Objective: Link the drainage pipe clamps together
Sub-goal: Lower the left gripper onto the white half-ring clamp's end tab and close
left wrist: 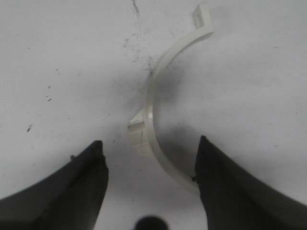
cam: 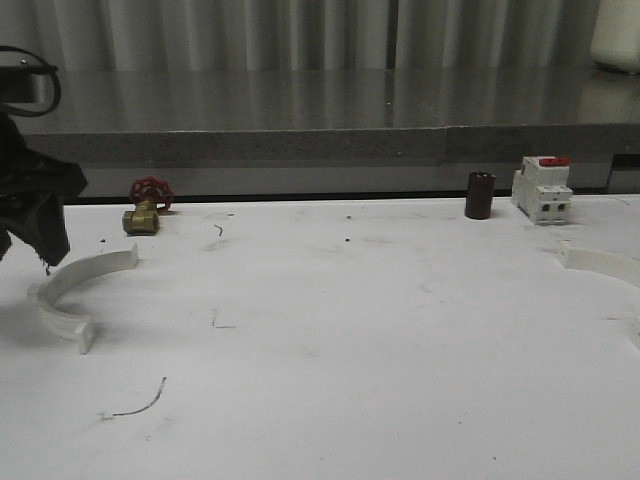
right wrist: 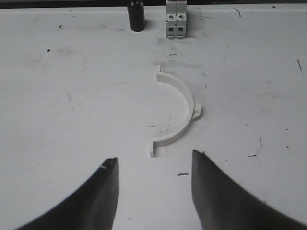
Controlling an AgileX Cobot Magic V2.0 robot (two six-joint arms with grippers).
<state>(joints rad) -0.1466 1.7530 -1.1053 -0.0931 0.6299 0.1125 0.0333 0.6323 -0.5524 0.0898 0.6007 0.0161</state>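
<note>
Your white table (cam: 330, 340) holds one drainage pipe clamp half (cam: 75, 290) at the front view's left edge, directly under the left gripper (left wrist: 149, 163), whose fingers are spread above it. The second clamp half (right wrist: 178, 115) sits at the front view's right edge, before the right gripper (right wrist: 154, 167), fingers spread and empty. Smaller items along the back: breaker (cam: 541, 188), brass valve (cam: 146, 211), dark cylinder (cam: 479, 195).

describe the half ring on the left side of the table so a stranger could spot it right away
Start at the white table and go to its left edge, below the black left claw. The white half ring lies flat there, just in front of the brass valve with a red handle.
</note>
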